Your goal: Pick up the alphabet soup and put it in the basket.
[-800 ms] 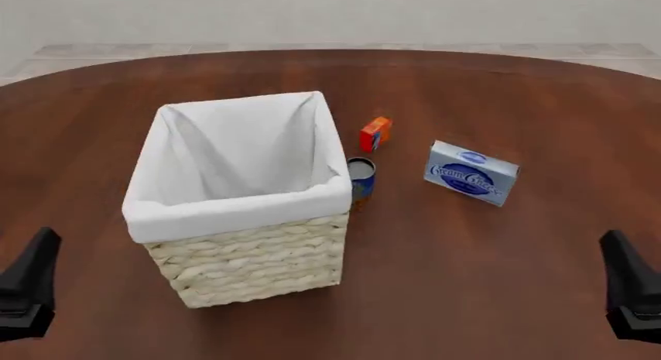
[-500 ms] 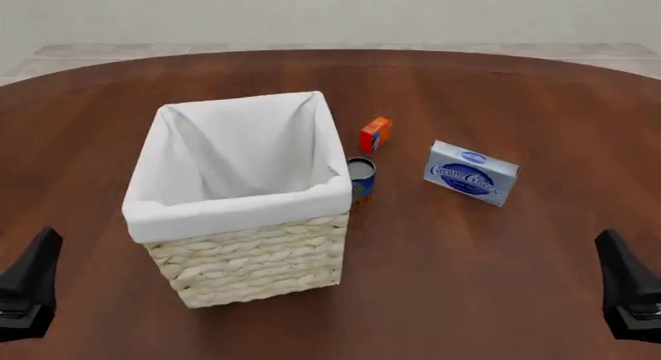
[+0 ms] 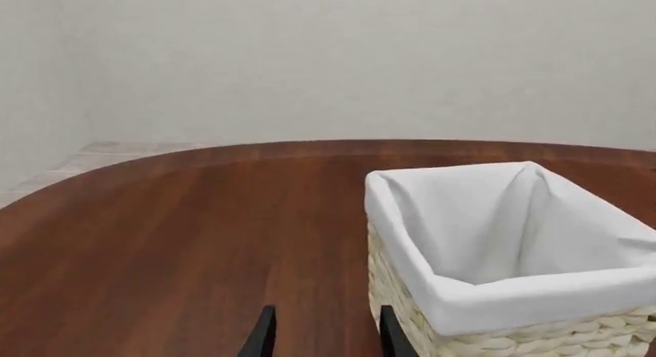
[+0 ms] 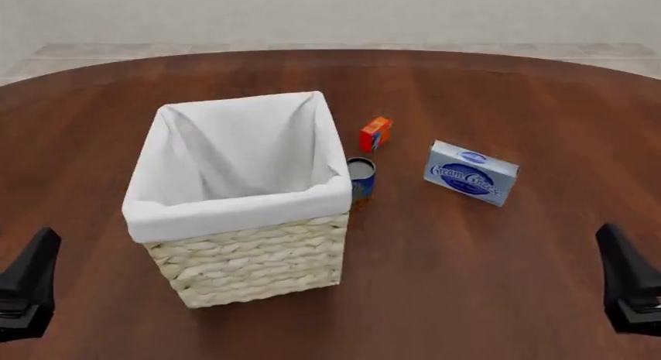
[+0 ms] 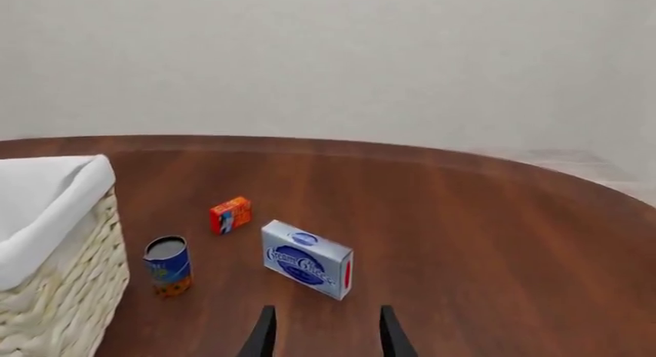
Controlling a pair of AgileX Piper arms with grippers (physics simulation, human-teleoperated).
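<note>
- Desk (image 4: 496,89): round dark wood, carried everything, bare over most of its top.
- Basket (image 4: 248,259): wicker with white liner, upright left of centre in the front view, biggest item; nothing visible inside it.
- Left tool (image 3: 319,338): low at the desk's 7 o'clock edge in the front view, fingers spread with a gap between them, holding nothing, basket just ahead of it.
- Right tool (image 5: 322,334): low at the 5 o'clock edge, fingers spread too, empty, well apart from the can.
- Cream cheese box (image 4: 471,173): blue-white, at 3 o'clock from the can, apart from it.
- Alphabet soup (image 4: 361,180): upright on the desk, just beside the basket's right wall, about 3 o'clock of the basket; touching or not, could not tell.
- Small orange-red box (image 4: 375,133): at 12 o'clock from the can, near it.
- Progress: nothing done yet as judged; can not grasped, not lifted, not in basket. Left to do: reach, pinch, lift over the rim, release. Right tool looked better placed, with the can on its side.
</note>
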